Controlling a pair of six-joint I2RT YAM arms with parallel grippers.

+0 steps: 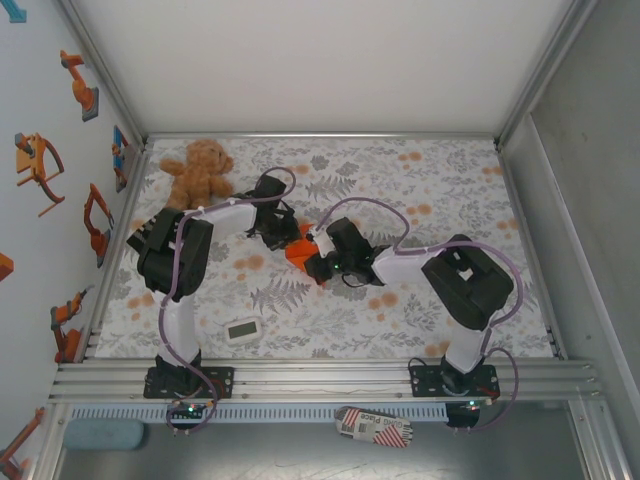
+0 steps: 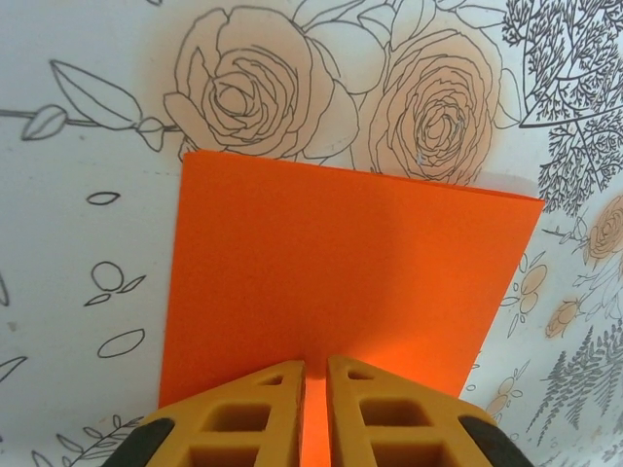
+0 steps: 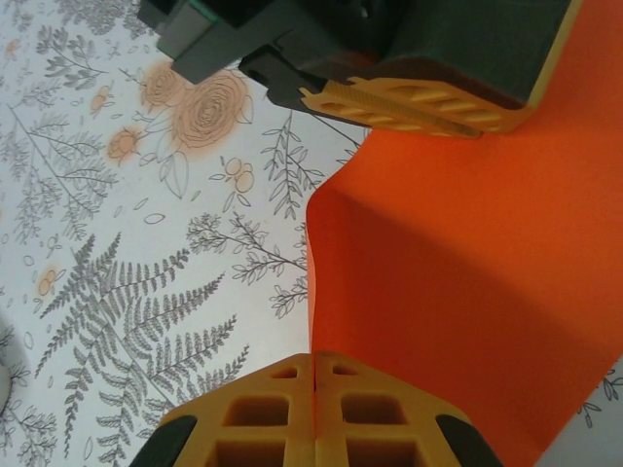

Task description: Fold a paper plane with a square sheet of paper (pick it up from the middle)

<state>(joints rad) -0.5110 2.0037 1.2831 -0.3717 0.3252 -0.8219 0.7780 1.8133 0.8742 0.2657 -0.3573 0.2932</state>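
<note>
the flowered table (image 1: 432, 316) spreads wide in the top view, and both arms reach in over it toward the middle. the left arm (image 1: 235, 215) bends in from the left, the right arm (image 1: 465, 280) from the right, and their wrists meet just left of centre. a brown teddy bear (image 1: 198, 170) sits at the far left corner, well apart from the meeting point.

between the two wrists there's the orange paper (image 1: 298, 250), a small bright patch from above, mostly covered by the dark wrist housings. a white timer (image 1: 243, 330) lies near the front edge, beside the left arm's base.

the wrist views supply what the top view hides. on the left wrist camera the orange paper (image 2: 341, 272) is a broad flat panel over the rose print, with a pale second edge peeking out behind its top right corner. the left gripper (image 2: 314, 409) is pinched on its near edge, and a thin orange strip shows between the yellow fingers (image 2: 243, 413).

on the right wrist camera the orange paper (image 3: 467, 272) bows in a soft wave along its left edge. the right gripper (image 3: 313, 418) is clamped tight on its near corner, fingers (image 3: 253, 423) pressed together. across the sheet, the left gripper (image 3: 409, 107) is seen side-on, closed on the far edge.
</note>
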